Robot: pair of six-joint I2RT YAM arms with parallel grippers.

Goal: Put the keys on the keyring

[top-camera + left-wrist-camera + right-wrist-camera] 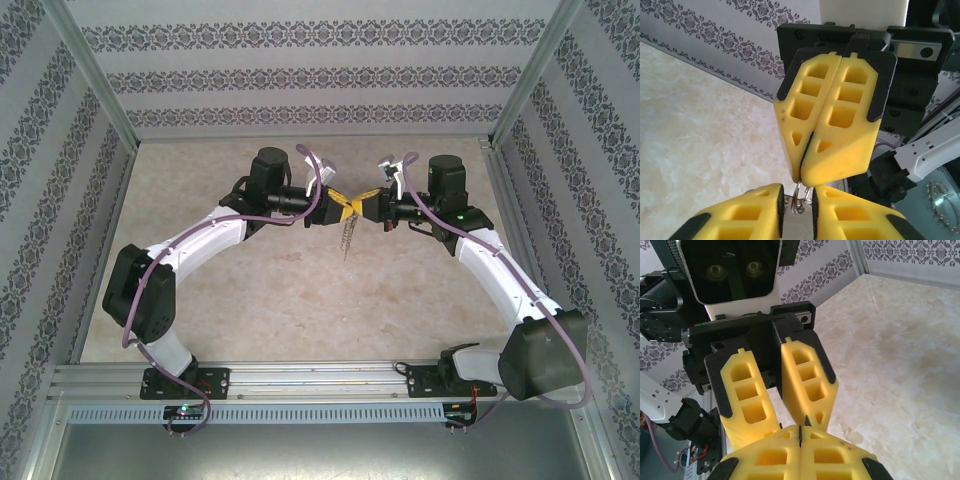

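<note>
Right tool (805, 177) pressed together, pinching keyring (799, 204) at tip, above bench (300, 320); chain (347, 238) dangles. Left tool (798, 192) narrowly spread around keyring. Likely light, stiff, slippery: grip loop, not chain.

A table (300, 300) with a pale beige, marble-patterned top is seen, mottled all over with lighter and darker cloudy patches. A soft sheen is shown on it in the right wrist view. It is enclosed at the back and on both sides by walls (300, 70) papered with bands of dark ornament, and aluminium posts (95, 80) are set at the far corners. Along the near edge an aluminium rail (320, 378) is mounted, and on it the left arm base (175, 382) and the right arm base (445, 378) are bolted, well apart.
</note>
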